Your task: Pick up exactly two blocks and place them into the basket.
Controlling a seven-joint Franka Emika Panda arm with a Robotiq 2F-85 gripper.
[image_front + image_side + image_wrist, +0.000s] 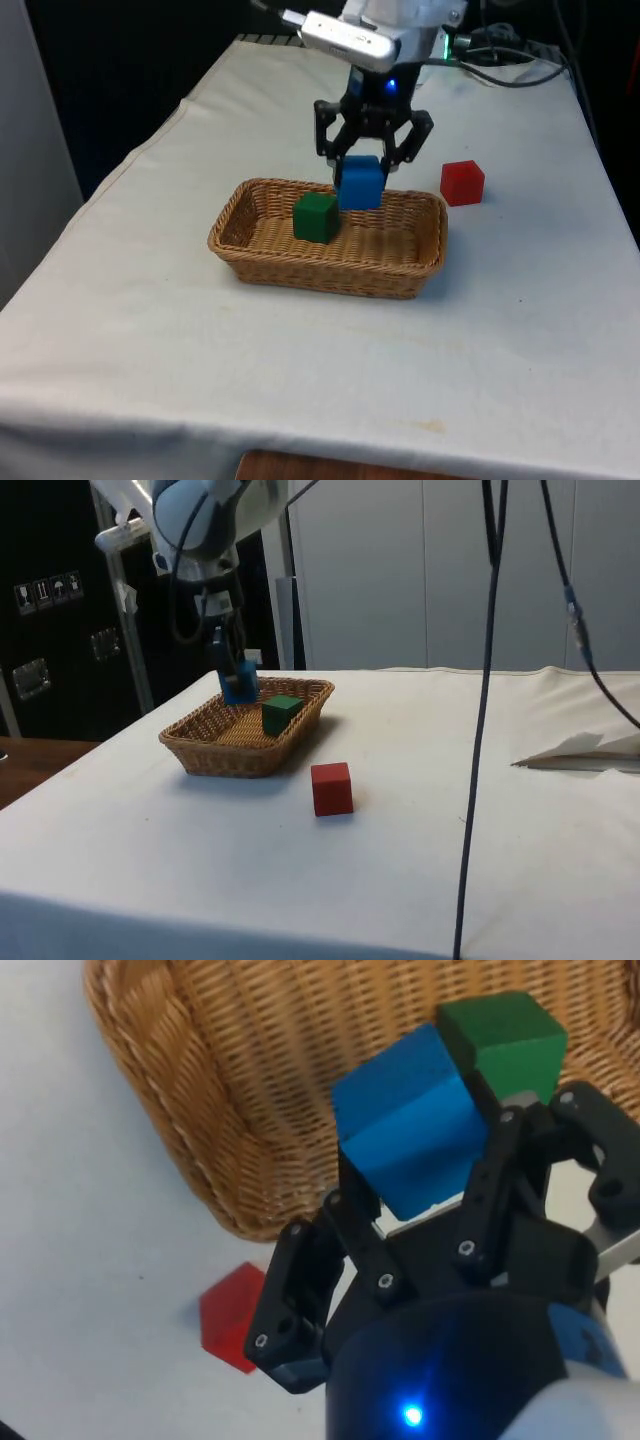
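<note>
Item: wicker basket (262,262), oblong, woven tan cane, set on the white tablecloth (200,350) near the middle of the table; seen also in the side view (200,750) and from above in the wrist view (200,1090). Contents: one green block (316,217), resting on the basket floor, roughly central, slightly towards the front view's left; in the side view (281,712) it sits towards the basket's far half, and in the wrist view (505,1040) it lies just beyond the held block. Item: blue block (360,183), a cube clamped between the two black fingers of the gripper (363,160), held above the basket's interior close to the far rim and just beside the green block, on the front view's right of it; its lower face does not touch the basket floor. The side view places the blue block (239,683) low over the basket, under the gripper (231,665); the wrist view shows the fingers (360,1220) pressed to opposite faces of the blue block (410,1130), the jaws closed to the block's width. Item: red block (462,183), a cube standing alone on the cloth outside the basket, beyond its corner at the front view's right, apart from the rim; in the side view (331,788) it stands on the cloth just in front of the basket; in the wrist view (232,1315) a part of it shows beside a finger. Also present: dark cables (485,680) hanging across the side view.
</note>
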